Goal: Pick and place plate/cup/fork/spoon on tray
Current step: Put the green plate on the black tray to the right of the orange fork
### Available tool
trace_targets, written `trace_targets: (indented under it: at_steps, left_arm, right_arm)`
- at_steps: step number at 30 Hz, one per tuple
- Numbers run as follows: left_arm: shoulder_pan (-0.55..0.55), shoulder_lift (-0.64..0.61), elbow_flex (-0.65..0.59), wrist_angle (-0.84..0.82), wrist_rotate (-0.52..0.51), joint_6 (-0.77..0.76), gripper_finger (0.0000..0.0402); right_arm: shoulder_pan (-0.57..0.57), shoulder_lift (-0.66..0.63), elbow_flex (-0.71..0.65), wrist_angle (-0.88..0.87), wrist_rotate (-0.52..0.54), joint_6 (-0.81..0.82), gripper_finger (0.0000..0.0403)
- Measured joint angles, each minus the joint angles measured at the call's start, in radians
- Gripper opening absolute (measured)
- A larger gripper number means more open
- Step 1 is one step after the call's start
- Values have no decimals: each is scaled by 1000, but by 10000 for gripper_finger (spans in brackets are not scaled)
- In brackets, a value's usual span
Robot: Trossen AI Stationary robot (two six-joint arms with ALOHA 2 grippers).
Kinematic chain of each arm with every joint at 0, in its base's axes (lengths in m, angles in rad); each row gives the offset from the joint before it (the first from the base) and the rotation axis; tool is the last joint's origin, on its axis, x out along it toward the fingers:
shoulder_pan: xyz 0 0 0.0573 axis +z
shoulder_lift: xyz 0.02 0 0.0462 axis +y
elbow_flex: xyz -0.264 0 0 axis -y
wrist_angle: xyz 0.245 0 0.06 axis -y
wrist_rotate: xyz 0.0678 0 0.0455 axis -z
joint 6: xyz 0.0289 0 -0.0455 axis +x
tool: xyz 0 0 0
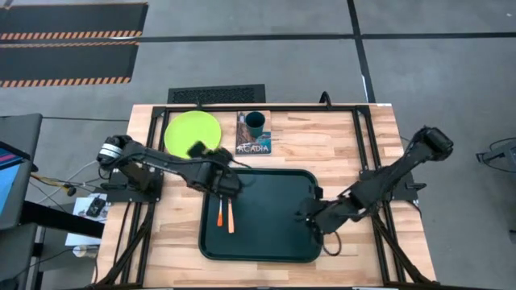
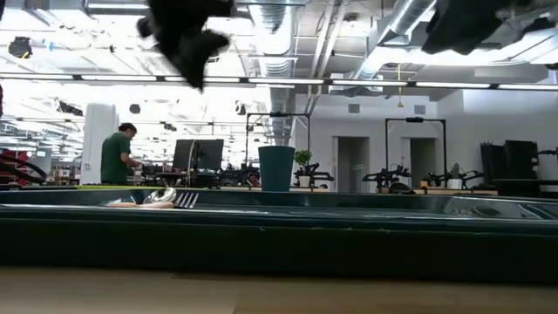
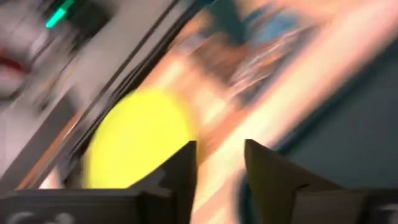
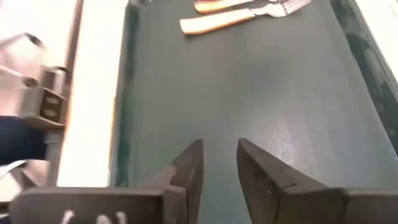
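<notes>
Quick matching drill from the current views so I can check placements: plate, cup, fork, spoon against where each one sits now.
Things:
1 plate
2 cup
3 fork and spoon
4 right gripper

Places:
A on the Acadia book
B over the tray's right side
C lying on the tray's left side
D on the bare table, left of the book

Pairs: 1-D, 2-A, 3-C, 4-B

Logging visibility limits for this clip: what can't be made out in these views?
- Left gripper, high view: its own arm covers whatever lies beneath it.
- Plate, left wrist view: motion blur smears it and the book beside it.
- Fork and spoon, right wrist view: cut by the picture's edge.
- Cup, low view: the tray rim hides its base.
- Right gripper, high view: too small to show contact.
</notes>
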Motion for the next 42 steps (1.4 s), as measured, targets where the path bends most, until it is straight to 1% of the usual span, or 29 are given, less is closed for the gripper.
trace_targets:
  at_steps: [2, 4, 5, 8, 10, 14, 16, 19, 23, 26, 29, 32, 35, 37, 40, 41, 42]
  left_arm:
    - [36, -6, -62, -56, 0, -151, 150]
    - [73, -40, -145, -43, 10, -256, 168]
    - [89, -69, -191, -7, 21, -294, 176]
    - [123, -181, -346, 156, 18, -390, 192]
    - [132, -275, -456, 266, 2, -484, 198]
    - [137, -462, -659, 474, -73, -700, 199]
    - [135, -533, -745, 577, -109, -773, 199]
    - [133, -597, -857, 709, -133, -835, 199]
    - [131, -601, -980, 884, -134, -941, 199]
    - [128, -583, -1041, 933, -126, -1051, 199]
    - [107, -569, -1061, 937, -112, -1157, 199]
    - [84, -570, -1061, 955, -121, -1172, 199]
    - [68, -567, -1061, 959, -66, -1164, 199]
    - [60, -553, -1060, 956, -33, -1213, 199]
    - [50, -540, -1059, 958, -101, -1356, 199]
    - [51, -531, -1059, 956, -109, -1400, 199]
    - [60, -521, -1060, 963, -108, -1412, 199]
  right_arm:
    - [11, -33, 0, 1, 0, 0, 139]
    - [21, -59, 0, 1, 0, 0, 149]
    - [26, -68, 1, 1, 1, 0, 154]
    - [42, -82, 1, -1, 2, 0, 164]
    - [50, -82, 1, -2, 3, 0, 168]
    - [66, -67, 2, 1, 3, 0, 171]
    - [69, -55, 2, 3, 3, 1, 170]
    - [69, -38, 2, 8, 4, 4, 166]
    - [68, -17, 2, 9, 7, 9, 162]
    - [68, -4, 2, 14, 6, 9, 163]
    - [69, -4, 2, 11, 6, 9, 164]
    - [68, -4, 2, 13, 6, 8, 164]
    - [68, -7, 2, 14, 6, 8, 161]
    - [68, -7, 2, 14, 6, 6, 160]
    - [68, -7, 2, 14, 12, -8, 158]
    - [68, -7, 2, 15, 14, -9, 158]
    - [68, -7, 2, 15, 21, -11, 158]
